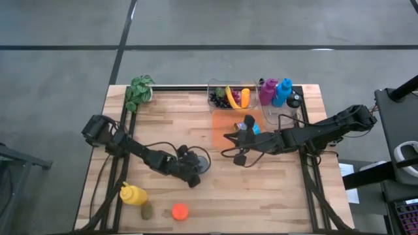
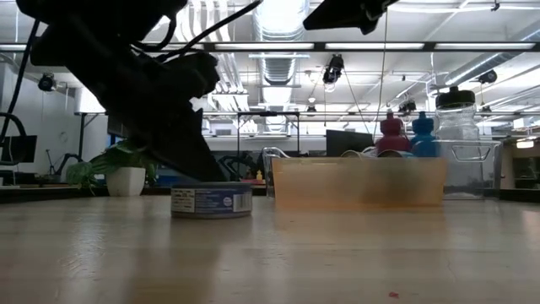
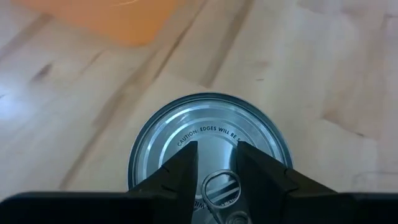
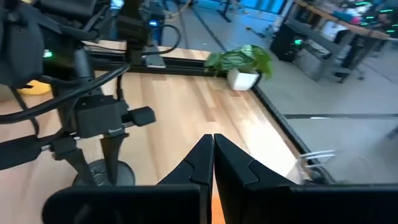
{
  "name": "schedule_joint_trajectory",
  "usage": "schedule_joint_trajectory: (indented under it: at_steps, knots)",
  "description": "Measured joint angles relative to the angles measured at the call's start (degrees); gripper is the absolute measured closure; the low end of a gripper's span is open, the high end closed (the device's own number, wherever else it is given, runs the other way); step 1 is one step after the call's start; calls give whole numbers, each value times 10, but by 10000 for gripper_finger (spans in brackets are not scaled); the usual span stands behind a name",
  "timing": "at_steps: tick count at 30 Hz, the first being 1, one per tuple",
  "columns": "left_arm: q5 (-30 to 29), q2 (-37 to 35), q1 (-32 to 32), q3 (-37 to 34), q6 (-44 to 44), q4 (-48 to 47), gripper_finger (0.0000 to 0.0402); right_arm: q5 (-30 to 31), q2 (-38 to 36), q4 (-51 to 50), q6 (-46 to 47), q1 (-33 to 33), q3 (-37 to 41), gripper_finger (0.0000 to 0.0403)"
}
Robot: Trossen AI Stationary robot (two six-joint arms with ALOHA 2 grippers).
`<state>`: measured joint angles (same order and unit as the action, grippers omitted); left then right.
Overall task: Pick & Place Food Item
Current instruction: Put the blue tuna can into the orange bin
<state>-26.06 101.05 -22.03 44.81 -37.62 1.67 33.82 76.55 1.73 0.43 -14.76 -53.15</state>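
A: Start at the left gripper (image 3: 216,163). What are the jaws doing?

B: They stand partly apart, straddling the pull tab (image 3: 219,186) on the lid of the tin can (image 3: 208,144). From the wrist view they look set on either side of the ring, but I cannot tell whether they pinch it or only hover just above it

A: And the can itself?

B: It sits upright on the wooden table (image 1: 274,189), near the middle, just left of the orange bin (image 2: 359,182) as the low view shows it, with the left arm coming down on it from above

A: How will it handle?

B: I judge it stiff and fairly heavy for its size, a sealed tin with a smooth metal lid and a paper label round the wall. The lid is slick, so a grip on the flat top would slide. The tab is thin and could lift or bend under the can's weight

A: So where to hold?

B: Safer across the wall, jaws opened wide enough to span the rim, pressing on the label where there is some friction

A: The other arm?

B: The right gripper (image 4: 213,160) is clenched on nothing, held over the orange bin, well apart from the can

A: Anything else nearby?

B: A mustard bottle (image 1: 132,194) stands at the table's near left corner
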Motion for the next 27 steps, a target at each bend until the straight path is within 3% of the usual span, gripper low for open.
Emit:
schedule_joint_trajectory:
  at_steps: [8, 16, 27]
  knots:
    - [8, 30, -23, 38, 13, -2, 284, -51, 0, -11, -3, -2, 0, 394]
    - [16, 28, -37, 52, 37, -6, 284, -145, 13, -47, -16, -3, 0, 394]
    - [7, -73, -65, 44, 61, -40, 284, -227, 50, -45, -112, -3, 0, 394]
